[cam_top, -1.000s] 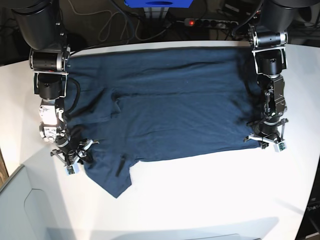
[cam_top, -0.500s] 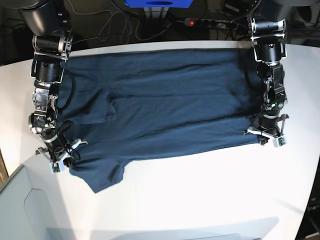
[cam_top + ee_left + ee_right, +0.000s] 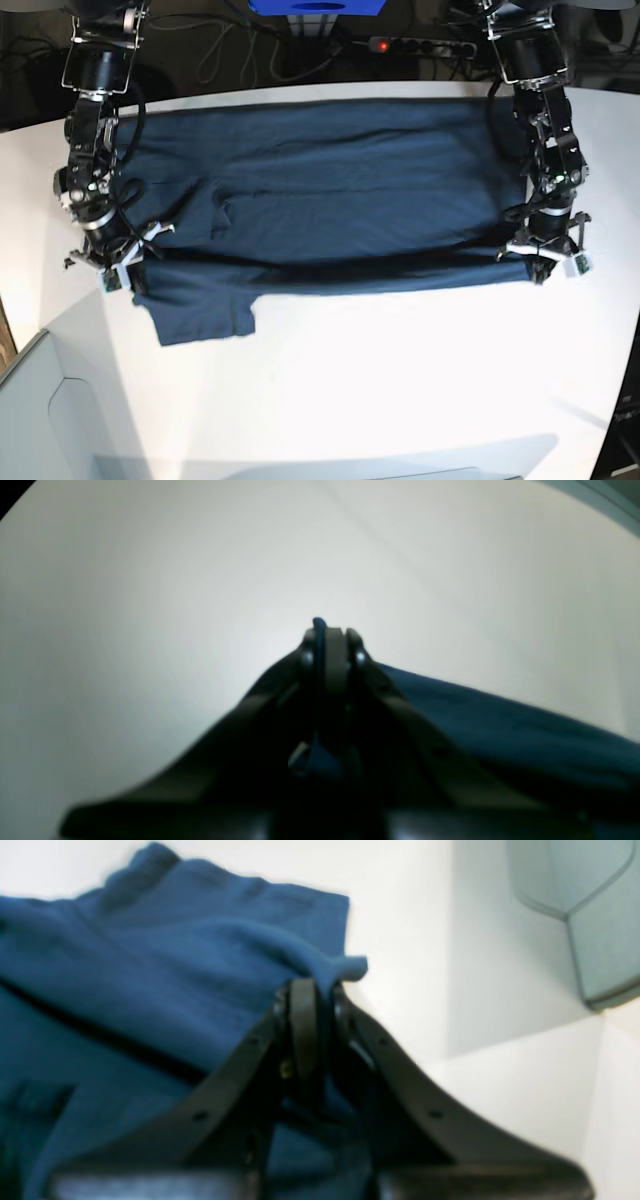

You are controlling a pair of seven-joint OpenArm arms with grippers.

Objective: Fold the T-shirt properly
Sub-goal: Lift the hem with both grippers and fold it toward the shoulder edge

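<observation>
On the left of my base view, the black-and-silver right gripper (image 3: 135, 275) has its fingers pinched on cloth, a small fold poking out beyond the tips. From there the dark navy-blue short-sleeved cotton T-shirt (image 3: 350, 200) spans the pale, smooth tabletop (image 3: 400, 385), one sleeve hanging toward the near side below that grip. Its near edge runs between both arms, with open tabletop in front to move through. On the right, the black-and-silver left gripper (image 3: 545, 262) pinches that edge near its end, fingers pressed together on the fabric, bare tabletop just beside it.
</observation>
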